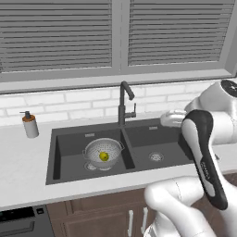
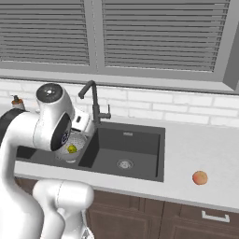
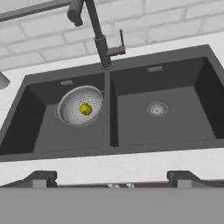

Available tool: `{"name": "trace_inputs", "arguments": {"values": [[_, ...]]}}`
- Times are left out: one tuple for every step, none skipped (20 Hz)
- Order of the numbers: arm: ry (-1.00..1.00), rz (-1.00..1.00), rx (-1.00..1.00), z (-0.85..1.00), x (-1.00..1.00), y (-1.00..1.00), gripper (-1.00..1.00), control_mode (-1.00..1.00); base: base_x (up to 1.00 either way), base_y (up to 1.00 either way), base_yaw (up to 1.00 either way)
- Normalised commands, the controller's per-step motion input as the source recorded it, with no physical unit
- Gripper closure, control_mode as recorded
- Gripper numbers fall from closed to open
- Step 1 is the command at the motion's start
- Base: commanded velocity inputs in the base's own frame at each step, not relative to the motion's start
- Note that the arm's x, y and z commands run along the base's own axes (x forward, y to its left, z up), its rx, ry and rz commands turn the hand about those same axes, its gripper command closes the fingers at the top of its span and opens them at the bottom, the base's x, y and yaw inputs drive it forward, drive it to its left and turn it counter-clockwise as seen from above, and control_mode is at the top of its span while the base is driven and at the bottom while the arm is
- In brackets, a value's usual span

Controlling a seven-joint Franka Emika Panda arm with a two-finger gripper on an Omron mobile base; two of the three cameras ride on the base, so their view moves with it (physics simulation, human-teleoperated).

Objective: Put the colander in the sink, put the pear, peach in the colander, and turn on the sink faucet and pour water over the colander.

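Fingers (image 3: 43, 178) stand spread wide with nothing between them, their two dark tips apart at the bottom of the hand view, hanging over the front strip of the tabletop (image 3: 131, 165) just before the sink (image 3: 111, 144).

Beyond that front edge lies the dark grey double sink. In its left basin, toward the back and close to the divider, sits the colander (image 3: 80, 105), upright on the basin floor, with the yellow-green pear (image 3: 85, 109) resting inside it near the middle. In the left base view the colander (image 1: 102, 152) covers only a small part of that basin's drain. The right basin holds a round steel drain (image 3: 157, 108).

On the tabletop well to the right of the sink, near the front edge, the orange-pink peach (image 2: 200, 178) lies alone.

At the sink's back rim, behind the divider, rises the sink faucet (image 3: 98, 37), its gooseneck spout turned straight forward and its small lever sticking out to the right. A soap pump bottle (image 1: 30, 125) stands at the tabletop's back left, well apart from the sink.
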Motion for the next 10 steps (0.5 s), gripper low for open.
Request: {"name": "trace_inputs", "arguments": {"values": [[0.0,-0.05,-0.05,0.0,-0.24,-1.0,-1.0,-1.0,0.0,0.0,0.0],[0.0,-0.06,-0.06,0.0,-0.2,-1.0,-1.0,-1.0,0.0,0.0,0.0],[0.0,-0.07,-0.05,0.0,-0.11,-1.0,-1.0,-1.0,0.0,0.0,0.0],[0.0,-0.08,-0.06,0.0,-0.06,-1.0,-1.0,-1.0,0.0,0.0,0.0],[0.0,-0.09,-0.05,0.0,0.0,-1.0,-1.0,-1.0,0.0,0.0,0.0],[0.0,-0.11,-0.05,0.0,0.0,-1.0,-1.0,-1.0,0.0,0.0,0.0],[0.0,-0.11,-0.03,0.0,0.0,-1.0,-1.0,-1.0,0.0,0.0,0.0],[0.01,-0.11,-0.02,0.0,0.0,-1.0,-1.0,-1.0,0.0,0.0,0.0],[0.01,-0.11,-0.02,0.0,0.0,-1.0,-1.0,-1.0,0.0,0.0,0.0],[0.02,-0.12,-0.02,-0.02,0.0,-1.0,-1.0,-1.0,0.0,0.0,0.0]]}}
